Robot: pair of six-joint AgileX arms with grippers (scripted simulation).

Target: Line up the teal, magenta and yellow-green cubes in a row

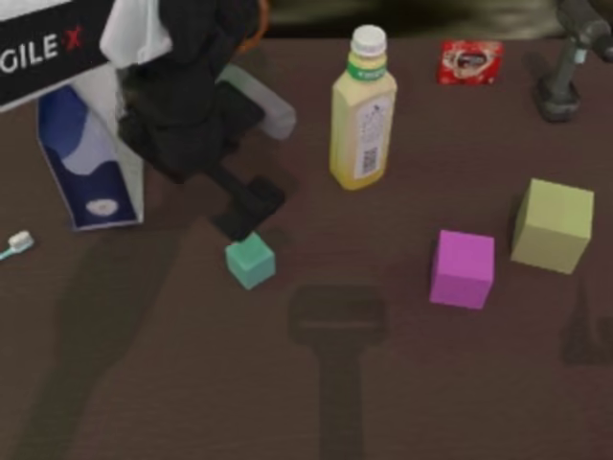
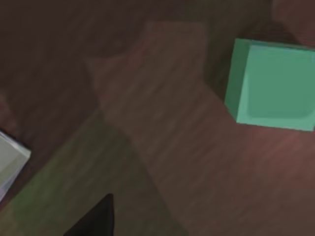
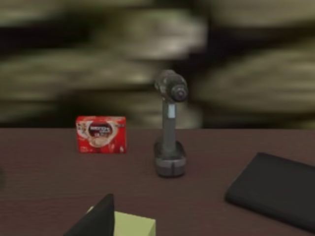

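Matte teal cube (image 1: pixel 251 262) on dark wood-grain table (image 1: pixel 192 383); glossy plastic bottle (image 1: pixel 363 120).

Top view straight down over table, left wrist close above teal cube (image 2: pixel 273 86), shared with top view

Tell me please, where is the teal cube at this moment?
In the top view the teal cube sits left of centre on the table, just below the left gripper, with the magenta cube far to its right.
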